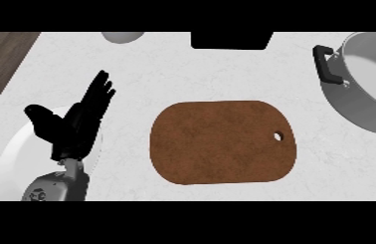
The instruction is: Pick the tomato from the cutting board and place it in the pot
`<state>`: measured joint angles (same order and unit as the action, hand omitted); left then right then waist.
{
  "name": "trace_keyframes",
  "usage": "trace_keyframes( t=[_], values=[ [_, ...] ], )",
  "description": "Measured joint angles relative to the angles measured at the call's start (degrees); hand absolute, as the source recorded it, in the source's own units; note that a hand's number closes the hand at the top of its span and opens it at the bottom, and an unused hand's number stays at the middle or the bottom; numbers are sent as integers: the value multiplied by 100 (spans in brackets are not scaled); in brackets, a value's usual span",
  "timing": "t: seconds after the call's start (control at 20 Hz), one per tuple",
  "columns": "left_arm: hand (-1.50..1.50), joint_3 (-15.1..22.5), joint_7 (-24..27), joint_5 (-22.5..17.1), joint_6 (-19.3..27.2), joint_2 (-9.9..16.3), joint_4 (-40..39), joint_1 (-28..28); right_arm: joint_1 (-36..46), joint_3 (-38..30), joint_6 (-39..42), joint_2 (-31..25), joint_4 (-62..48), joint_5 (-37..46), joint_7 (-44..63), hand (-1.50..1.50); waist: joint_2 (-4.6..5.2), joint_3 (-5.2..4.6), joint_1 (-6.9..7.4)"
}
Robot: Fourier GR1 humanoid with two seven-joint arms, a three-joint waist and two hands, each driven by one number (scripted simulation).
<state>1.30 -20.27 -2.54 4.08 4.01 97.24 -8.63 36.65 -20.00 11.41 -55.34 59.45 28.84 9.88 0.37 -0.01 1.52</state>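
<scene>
While left hand [77, 123] rests open, rounded brown cutting board [220, 142], grey metal pot [357, 83] black-handled.

Matt wooden cutting board [223, 142]; brushed metal pot [357, 83]; marbled counter [183, 73].

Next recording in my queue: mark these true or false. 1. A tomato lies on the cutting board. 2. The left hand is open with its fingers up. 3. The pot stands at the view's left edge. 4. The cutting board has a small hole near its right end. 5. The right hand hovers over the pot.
1. False. The cutting board shows a bare brown top; no tomato is in view anywhere.
2. True. The left hand shows at the view's left, fingers straight, holding nothing.
3. False. The pot is at the right edge, its black handle pointing left.
4. True. The hole sits near the right end.
5. False. No right hand shows in the view.
</scene>
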Motion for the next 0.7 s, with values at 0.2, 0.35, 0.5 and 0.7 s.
trace_keyframes(
  t=[0.2, 0.35, 0.5, 0.7],
  values=[
    [0, -13, 104, -13, -53, 4, -56, 42, 262, 265, -88, 238, -678, 201, -300, 150, 2, 1, 2],
    [0, -21, 89, -3, -54, 16, -34, 34, 456, 175, -104, 512, -1179, 87, -143, -150, 2, 3, 3],
    [0, -23, -32, 1, -48, 44, 78, 10, 682, 40, 45, 624, -1732, -74, -94, -150, 2, 6, 7],
    [0, 11, 38, 14, -57, 1, 69, 107, 901, -261, -8, 830, -2215, -383, -196, -150, 1, 7, -11]
  ],
)
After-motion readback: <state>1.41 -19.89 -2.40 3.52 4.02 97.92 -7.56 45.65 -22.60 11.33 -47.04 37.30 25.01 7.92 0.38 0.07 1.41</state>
